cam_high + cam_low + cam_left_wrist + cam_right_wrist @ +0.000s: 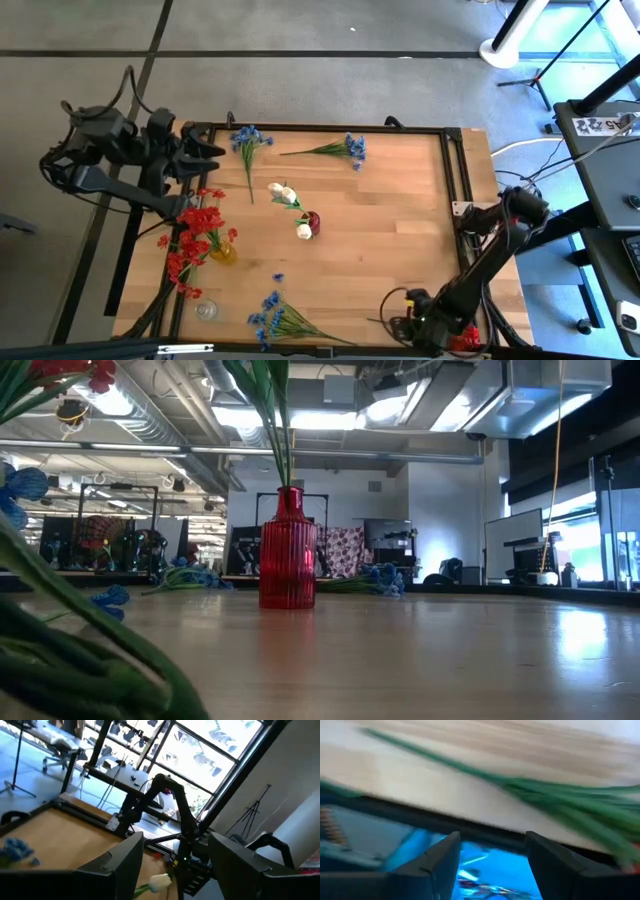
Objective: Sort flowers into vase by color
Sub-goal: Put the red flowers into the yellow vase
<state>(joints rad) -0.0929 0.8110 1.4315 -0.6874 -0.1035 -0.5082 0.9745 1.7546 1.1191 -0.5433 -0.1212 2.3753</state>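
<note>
A red vase (312,222) in mid-table holds white tulips (285,193); it also shows in the low view (288,550). A yellow vase (223,252) at the left holds red flowers (195,235). Three blue bunches lie flat on the table: far left (248,138), far middle (345,150) and near edge (275,320). My left gripper (205,155) is open and empty above the far left corner (175,850). My right gripper (398,322) is open and empty low at the near edge (492,845), beside a red bunch's green stems (560,795).
A small clear glass vase (206,310) stands near the left front corner. A black frame (455,180) runs round the wooden table. Bare wood (400,230) lies right of the red vase. The right arm (170,805) shows across the table in the left wrist view.
</note>
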